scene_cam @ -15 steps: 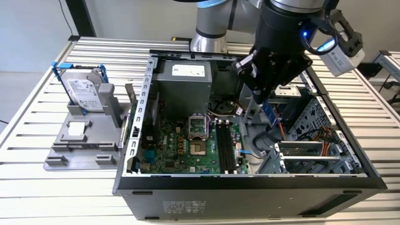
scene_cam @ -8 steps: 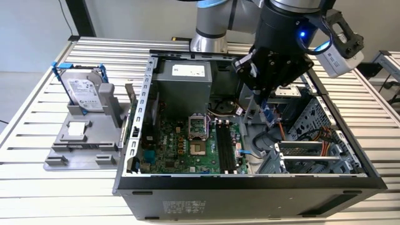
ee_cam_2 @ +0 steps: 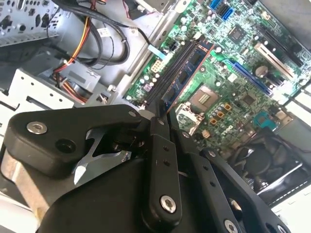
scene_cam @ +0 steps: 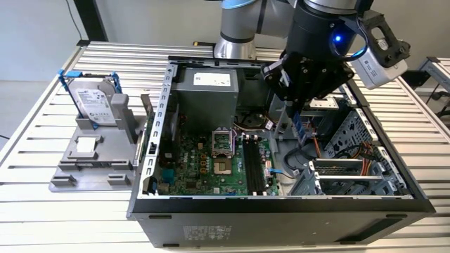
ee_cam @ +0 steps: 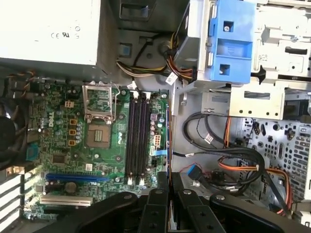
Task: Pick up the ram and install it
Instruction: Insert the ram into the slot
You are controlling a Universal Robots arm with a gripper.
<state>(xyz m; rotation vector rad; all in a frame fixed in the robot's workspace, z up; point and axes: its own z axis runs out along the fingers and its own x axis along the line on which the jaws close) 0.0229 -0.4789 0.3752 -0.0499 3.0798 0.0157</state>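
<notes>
Your arm's fingers (ee_cam: 156,201) are clamped together on the ram (ee_cam_2: 187,73), gripping it edge-on so that the stick reaches out past the fingertips into the open computer case (scene_cam: 281,203), which lies on its side on the slatted bench (scene_cam: 42,221). The ram hangs clear of the motherboard (ee_cam: 58,141), over the board's edge nearest the drive cage and just beside the black memory slots (ee_cam: 137,138), not seated in any of them. In both wrist views it runs in line with the slots, which looks like a hold chosen to keep its contact edge square to them. The slots themselves appear empty. The case also holds a grey power supply (scene_cam: 211,89) against its far wall and orange and black cables (ee_cam: 233,165) looping by the drive cage. Outside the case, toward the bench's edge on the exterior view's left, a hard drive in a blue frame (scene_cam: 95,100) stands upright in a grey holder (scene_cam: 91,158).
</notes>
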